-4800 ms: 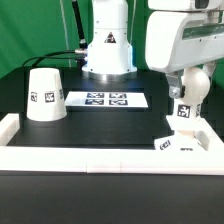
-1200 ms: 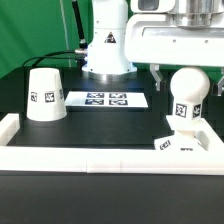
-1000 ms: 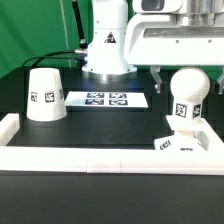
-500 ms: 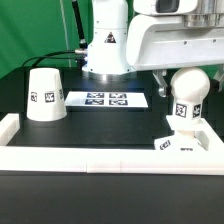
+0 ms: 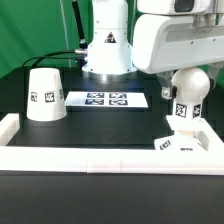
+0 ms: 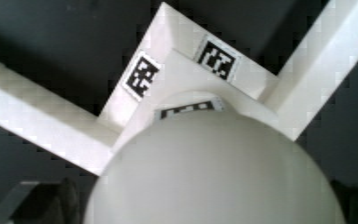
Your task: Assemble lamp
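One black tabletop (image 5: pixel 90 125) w/ white rail (image 5: pixel 100 160) along front, green backdrop behind, bulb (image 5: pixel 187 92) upright on base (image 5: pixel 180 140) at exterior view's right, shade (image 5: pixel 45 96) at left, marker board (image 5: pixel 106 99) between, gripper visible below arm housing, open around bulb's top, not gripping

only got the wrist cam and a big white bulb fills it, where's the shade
Observer: The shade stands mouth-down on the table at the exterior view's left, well apart from the bulb.
Operator: what's between them
Observer: The marker board lies flat there, next to the shade.
Operator: is the bulb upright
Observer: Yes, it stands upright on the base, near the corner of the white rail at the exterior view's right.
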### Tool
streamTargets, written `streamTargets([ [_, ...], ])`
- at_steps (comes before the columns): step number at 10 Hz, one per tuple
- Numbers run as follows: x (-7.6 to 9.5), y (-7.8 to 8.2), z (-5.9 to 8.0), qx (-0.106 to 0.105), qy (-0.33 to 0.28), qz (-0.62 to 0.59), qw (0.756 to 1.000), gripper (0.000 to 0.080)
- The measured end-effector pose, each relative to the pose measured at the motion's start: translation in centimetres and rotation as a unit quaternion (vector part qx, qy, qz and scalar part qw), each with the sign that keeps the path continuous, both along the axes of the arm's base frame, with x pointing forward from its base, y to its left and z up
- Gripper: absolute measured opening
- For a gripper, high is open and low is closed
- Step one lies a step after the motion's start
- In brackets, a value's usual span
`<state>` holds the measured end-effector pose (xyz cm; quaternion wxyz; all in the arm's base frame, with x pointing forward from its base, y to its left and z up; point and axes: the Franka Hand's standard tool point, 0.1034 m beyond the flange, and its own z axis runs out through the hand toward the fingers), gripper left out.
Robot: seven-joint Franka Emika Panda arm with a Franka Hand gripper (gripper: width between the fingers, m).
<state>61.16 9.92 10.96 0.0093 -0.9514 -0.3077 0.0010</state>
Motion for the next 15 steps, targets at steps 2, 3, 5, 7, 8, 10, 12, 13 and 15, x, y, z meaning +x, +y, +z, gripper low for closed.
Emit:
streamTargets([
  [2, -0.03, -0.02, -0.04, 0.0, 0.0, 0.013, 1.0, 0.0671],
  [3, -0.03, -0.02, -0.04, 0.0, 0.0, 0.011, 1.0, 0.0577],
  [5, -0.03, -0.02, -0.04, 0.001, 0.0, 0.003, 1.0, 0.0578],
  [7, -0.04, 0.0, -0.04, 0.001, 0.001, -0.04, 0.999, 0.0578],
  [8, -0.02, -0.07, -0.04, 0.004, 0.003, -0.096, 0.995, 0.0578],
  [10, -0.01, -0.06, -0.03, 0.006, 0.004, -0.198, 0.98, 0.0579],
  [12, 0.08, -0.09, 0.05, 0.008, 0.003, -0.3, 0.954, 0.058],
  [13, 0.09, -0.13, 0.08, 0.009, 0.005, -0.349, 0.937, 0.058],
  [15, 0.0, -0.09, 0.06, 0.007, 0.009, -0.443, 0.896, 0.058],
])
